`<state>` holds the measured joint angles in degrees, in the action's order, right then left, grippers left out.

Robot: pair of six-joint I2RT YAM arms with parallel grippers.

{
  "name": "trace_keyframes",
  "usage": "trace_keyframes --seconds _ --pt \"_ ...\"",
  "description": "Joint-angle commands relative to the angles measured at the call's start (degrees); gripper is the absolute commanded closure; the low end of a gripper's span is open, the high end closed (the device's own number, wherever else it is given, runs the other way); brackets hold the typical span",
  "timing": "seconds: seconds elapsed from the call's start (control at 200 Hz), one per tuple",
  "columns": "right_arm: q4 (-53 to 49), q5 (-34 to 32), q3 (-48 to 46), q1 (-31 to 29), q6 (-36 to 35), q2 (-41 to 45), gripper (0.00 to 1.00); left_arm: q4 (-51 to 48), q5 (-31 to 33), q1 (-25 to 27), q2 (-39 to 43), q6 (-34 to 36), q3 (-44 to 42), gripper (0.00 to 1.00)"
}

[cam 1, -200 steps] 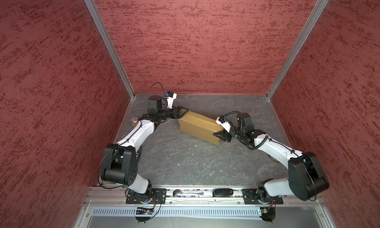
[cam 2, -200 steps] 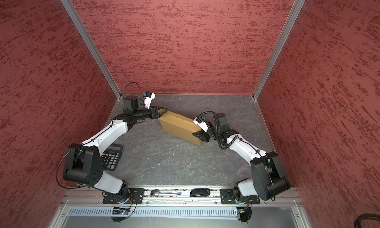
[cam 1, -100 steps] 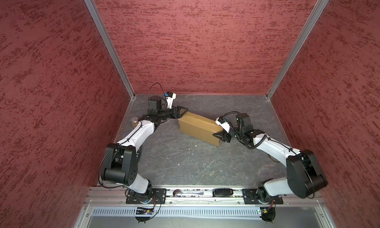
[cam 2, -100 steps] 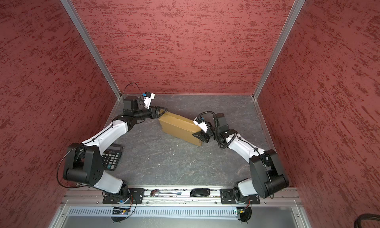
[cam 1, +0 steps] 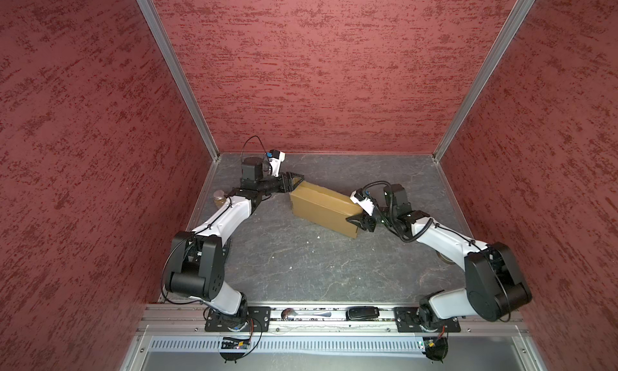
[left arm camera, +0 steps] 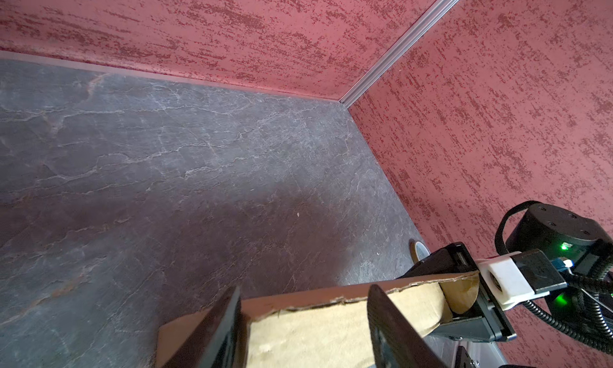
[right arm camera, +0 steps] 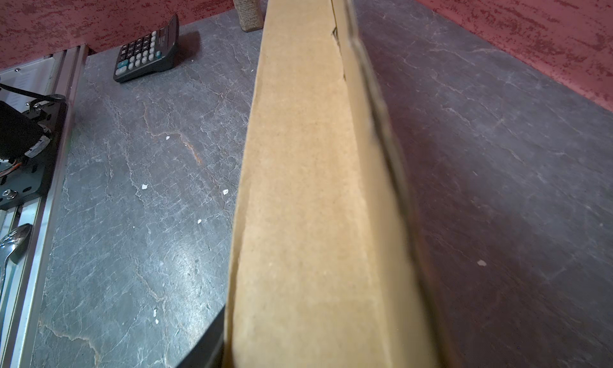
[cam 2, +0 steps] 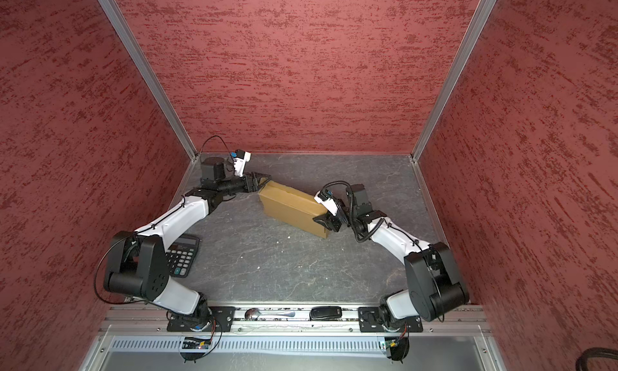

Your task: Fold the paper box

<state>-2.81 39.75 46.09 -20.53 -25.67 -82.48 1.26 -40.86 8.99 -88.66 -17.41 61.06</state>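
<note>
Toward the table's (cam 1: 301, 259) far edge, right gripper (cam 1: 354, 218) pinches the oblong cardboard box (cam 1: 321, 202); left gripper's (cam 1: 298, 182) hold we cannot tell.

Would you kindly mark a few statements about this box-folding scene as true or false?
1. The paper box lies flat as an unfolded sheet. False: it is folded up into a box shape.
2. The left claw and the right claw are at opposite ends of the box. True.
3. A calculator sits on the left side of the table. True.
4. The spoon lies on top of the box. False: it lies on the front rail.
</note>
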Motion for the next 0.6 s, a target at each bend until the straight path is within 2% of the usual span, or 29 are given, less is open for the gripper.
trace_keyframes --seconds 0.0,0.2,0.596 --pt "1.93 0.1 1.64 -0.34 0.25 -0.32 0.79 -0.28 0.02 0.96 -1.21 -0.78 0.22 0.42" --pt "1.67 -0.2 1.81 -0.38 0.2 -0.23 0.8 -0.64 1.74 1.42 -1.03 -2.05 0.17 0.48" --pt "1.58 -0.81 1.56 -0.39 0.49 0.3 0.81 -2.17 6.29 2.82 1.04 -2.47 -1.38 0.51"
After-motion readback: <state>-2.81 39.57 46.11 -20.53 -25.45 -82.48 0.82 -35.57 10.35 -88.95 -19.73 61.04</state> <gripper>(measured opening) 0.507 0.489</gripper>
